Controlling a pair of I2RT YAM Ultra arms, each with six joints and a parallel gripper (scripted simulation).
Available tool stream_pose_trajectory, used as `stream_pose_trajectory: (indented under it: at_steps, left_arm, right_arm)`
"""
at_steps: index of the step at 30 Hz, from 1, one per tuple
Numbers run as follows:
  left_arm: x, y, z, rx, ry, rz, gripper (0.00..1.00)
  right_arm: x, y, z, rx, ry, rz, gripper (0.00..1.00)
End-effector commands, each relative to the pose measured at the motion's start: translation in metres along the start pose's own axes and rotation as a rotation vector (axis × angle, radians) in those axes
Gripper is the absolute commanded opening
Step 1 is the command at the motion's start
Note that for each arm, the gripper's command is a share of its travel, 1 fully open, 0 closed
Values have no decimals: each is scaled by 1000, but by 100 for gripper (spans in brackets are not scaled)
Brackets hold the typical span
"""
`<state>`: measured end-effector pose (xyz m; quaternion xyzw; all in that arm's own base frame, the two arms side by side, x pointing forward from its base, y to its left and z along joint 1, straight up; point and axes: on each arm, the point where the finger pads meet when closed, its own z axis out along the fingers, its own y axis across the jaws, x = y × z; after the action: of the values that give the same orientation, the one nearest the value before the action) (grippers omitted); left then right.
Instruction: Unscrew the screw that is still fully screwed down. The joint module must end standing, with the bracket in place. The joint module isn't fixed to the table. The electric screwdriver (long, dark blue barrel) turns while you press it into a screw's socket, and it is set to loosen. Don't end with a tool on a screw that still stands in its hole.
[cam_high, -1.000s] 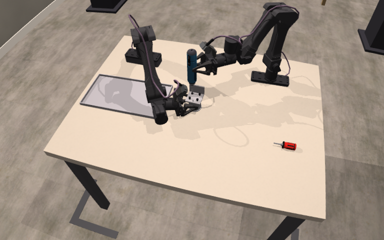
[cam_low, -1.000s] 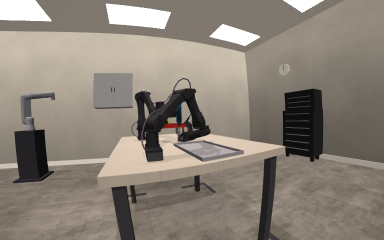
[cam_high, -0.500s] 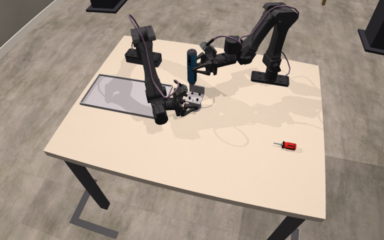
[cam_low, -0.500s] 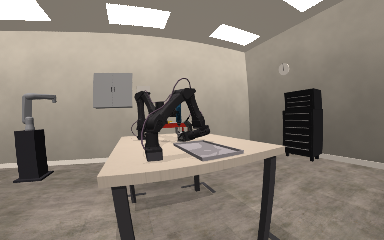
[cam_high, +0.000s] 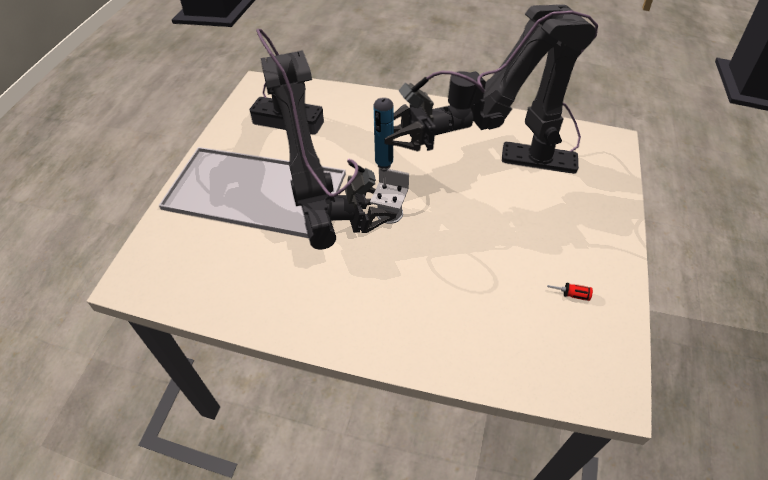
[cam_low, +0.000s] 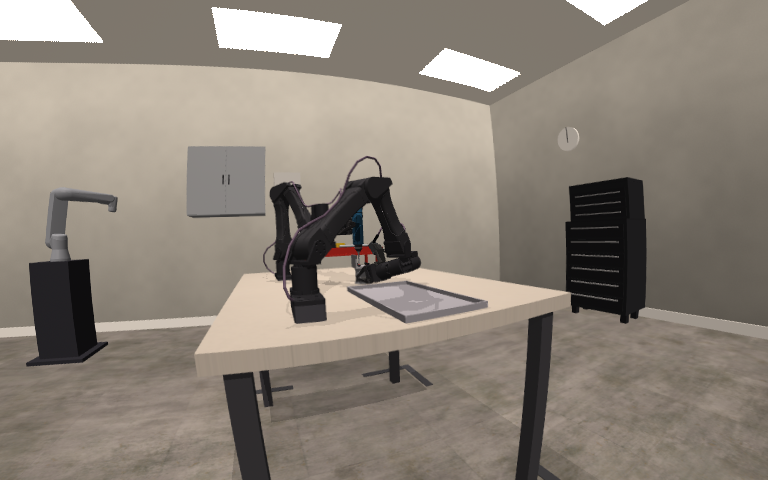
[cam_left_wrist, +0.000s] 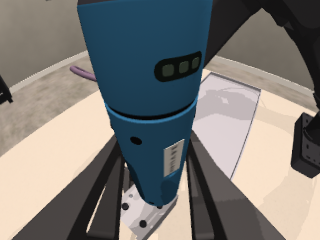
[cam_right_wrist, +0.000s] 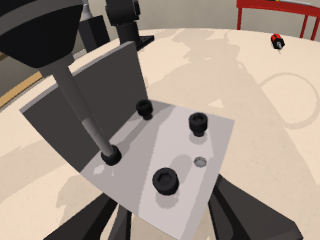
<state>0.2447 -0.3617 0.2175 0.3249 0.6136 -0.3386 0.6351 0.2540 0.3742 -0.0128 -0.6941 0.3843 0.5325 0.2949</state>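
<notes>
1. The left gripper (cam_high: 389, 131) (cam_left_wrist: 154, 135) has its fingers closed around the electric screwdriver (cam_high: 383, 135) (cam_low: 357, 229) (cam_left_wrist: 150, 90) (cam_right_wrist: 42, 30), which stands upright, bit down.
2. The right gripper (cam_high: 386, 207) (cam_right_wrist: 165, 170) has its fingers gripping the joint module (cam_high: 398, 217) beneath the bracket; the contact itself is largely hidden.
3. The bit meets the head of one screw (cam_right_wrist: 111, 157), beside the bracket's upright plate.
4. Three other screws show raised heads on the bracket (cam_high: 389, 193) (cam_left_wrist: 150, 216) (cam_right_wrist: 175, 145), and a small hole lies among them.
5. The joint module stands on the table (cam_high: 368, 322) (cam_low: 368, 339) (cam_left_wrist: 45, 185) (cam_right_wrist: 280, 180), its bracket on top.
6. Near it, partly under the right arm, lies the shallow tray (cam_high: 237, 220) (cam_low: 445, 314) (cam_left_wrist: 225, 120).
7. Well apart, a red screwdriver (cam_high: 579, 291) (cam_right_wrist: 277, 41) lies on its side on the table.

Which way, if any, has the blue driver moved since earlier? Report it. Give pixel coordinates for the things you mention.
No: in the top view, the blue driver (cam_high: 384, 133) (cam_low: 357, 229) (cam_left_wrist: 145, 90) (cam_right_wrist: 37, 32) keeps its place beside the tray (cam_high: 181, 192) (cam_low: 390, 294) (cam_left_wrist: 220, 125).
</notes>
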Motion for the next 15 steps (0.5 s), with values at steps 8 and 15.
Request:
stream_pose_trajectory:
  at_steps: [8, 15]
  left_arm:
    - [-23, -1, 1, 1, -85, -8, 42]
    - [-26, -1, 1, 1, -92, -9, 42]
  right_arm:
    - [-12, -5, 2, -8, -31, -26, 59]
    - [-12, -5, 2, -8, -31, -26, 59]
